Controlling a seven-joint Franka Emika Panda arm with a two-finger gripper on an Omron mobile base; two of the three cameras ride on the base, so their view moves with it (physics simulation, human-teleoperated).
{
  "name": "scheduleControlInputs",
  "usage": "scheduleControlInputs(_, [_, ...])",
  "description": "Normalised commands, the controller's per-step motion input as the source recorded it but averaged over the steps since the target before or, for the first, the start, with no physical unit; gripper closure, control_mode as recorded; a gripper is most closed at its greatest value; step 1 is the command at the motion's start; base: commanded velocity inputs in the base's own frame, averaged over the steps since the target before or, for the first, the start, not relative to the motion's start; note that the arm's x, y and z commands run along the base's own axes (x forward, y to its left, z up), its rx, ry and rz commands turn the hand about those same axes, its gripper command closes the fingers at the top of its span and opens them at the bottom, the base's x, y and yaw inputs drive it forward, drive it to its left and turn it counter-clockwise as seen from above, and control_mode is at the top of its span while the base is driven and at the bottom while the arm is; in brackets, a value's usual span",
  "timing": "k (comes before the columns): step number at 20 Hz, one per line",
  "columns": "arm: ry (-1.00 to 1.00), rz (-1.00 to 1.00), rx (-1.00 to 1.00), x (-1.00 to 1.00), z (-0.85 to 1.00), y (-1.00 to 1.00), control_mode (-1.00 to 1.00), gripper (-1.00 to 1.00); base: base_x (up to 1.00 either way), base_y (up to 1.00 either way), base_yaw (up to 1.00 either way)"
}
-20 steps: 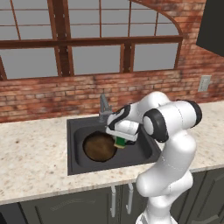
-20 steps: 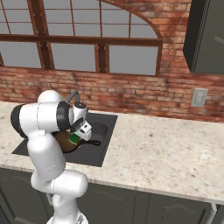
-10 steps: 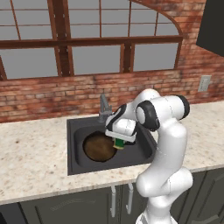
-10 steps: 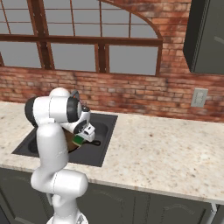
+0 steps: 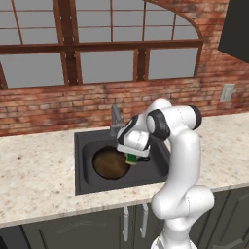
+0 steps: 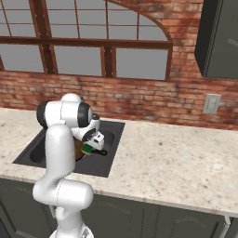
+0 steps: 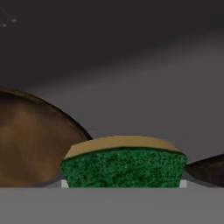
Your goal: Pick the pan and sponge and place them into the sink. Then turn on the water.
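The sink is a dark grey basin set in the counter. The pan lies inside it, brown inside up; in the hand view the pan curves at the left. My gripper hangs low in the basin by the pan's right rim, shut on the sponge, which is green with a yellow layer. From the right, the gripper holds the sponge above the pan's black handle. The sponge sits right before the hand camera, over the sink floor. The grey faucet stands behind the basin; no water runs.
Speckled beige counter spreads on both sides of the sink and far to the right. A brick wall with windows rises behind. A wall outlet and a dark cabinet are at the right.
The arm's elbow has swung left, closer over the sink. The gripper, with the sponge in it, has shifted a little toward the pan's handle.
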Motion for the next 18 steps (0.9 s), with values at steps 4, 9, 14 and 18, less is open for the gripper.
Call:
scheduleControlInputs(4, [0.00, 0.05, 0.00, 0.25, -0.29, 0.00, -1.00, -1.00, 0.00, 0.00, 0.00])
scheduleControlInputs(9, [-0.02, 0.02, 0.03, 0.01, 0.00, -0.06, -1.00, -1.00, 0.00, 0.00, 0.00])
scheduleControlInputs(14, [-0.10, 0.00, 0.07, 0.00, 0.31, -0.09, -1.00, -1.00, 0.00, 0.00, 0.00])
scheduleControlInputs(18, [-0.07, 0.00, 0.10, 0.00, 0.31, -0.03, -1.00, -1.00, 0.00, 0.00, 0.00])
